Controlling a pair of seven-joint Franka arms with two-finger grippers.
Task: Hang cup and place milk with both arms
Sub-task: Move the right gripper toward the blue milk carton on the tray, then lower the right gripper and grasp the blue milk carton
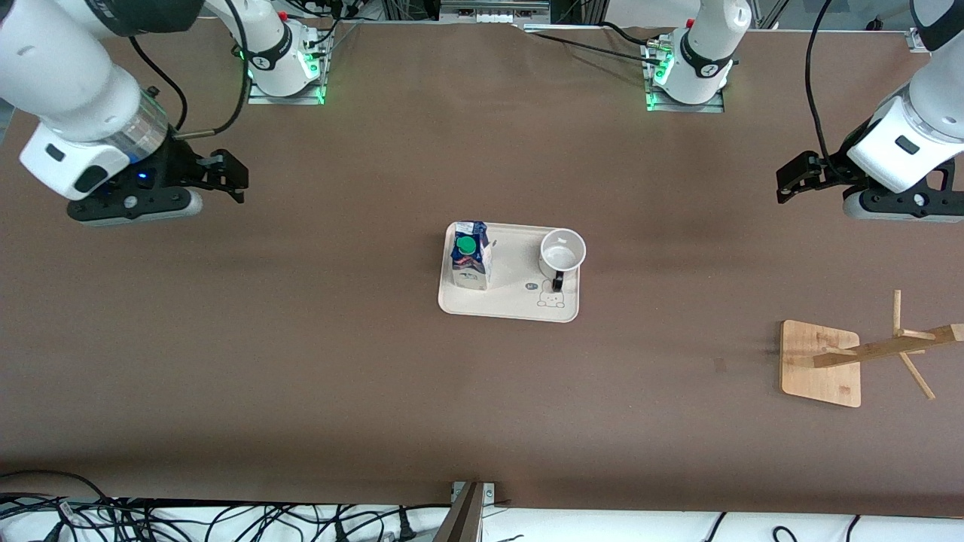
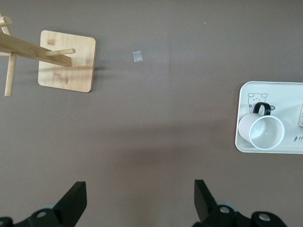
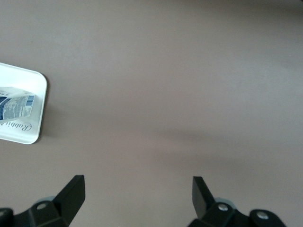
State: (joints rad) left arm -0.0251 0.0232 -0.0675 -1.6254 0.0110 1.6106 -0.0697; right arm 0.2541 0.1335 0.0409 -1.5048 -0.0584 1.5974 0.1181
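The brown table point(image 1: 301, 361) carries everything, with the work laid out so each arm has its own job close by. The right arm point(image 1: 68, 75) comes in from its base and holds the right gripper point(image 1: 230, 177) up over bare table toward its end, fingers spread wide with nothing between them; it is already moving, on the tray's milk side, which suits it to take the carton. The left arm point(image 1: 919, 128) mirrors it at the other end, the left gripper point(image 1: 791, 181) up over bare table, jaws likewise wide apart and empty, on the cup's side and on the rack's side, so hanging falls to it.

The wooden rack point(image 1: 821, 365) stands toward the left arm's end, nearer the front camera than the tray, its square base flat and its pegged post rising from it; the pegs are there to catch a handle.

The cream tray point(image 1: 508, 305) sits mid-table, well apart from both grippers, keeping the two objects together at the start. On it the milk point(image 1: 471, 256) stands upright, green cap on top, at the right arm's end of the tray. The cup point(image 1: 562, 252) stands mouth up at the tray's other end, its black handle point(image 1: 557, 284) pointing toward the front camera, free to be hooked later. Nothing has been picked up yet
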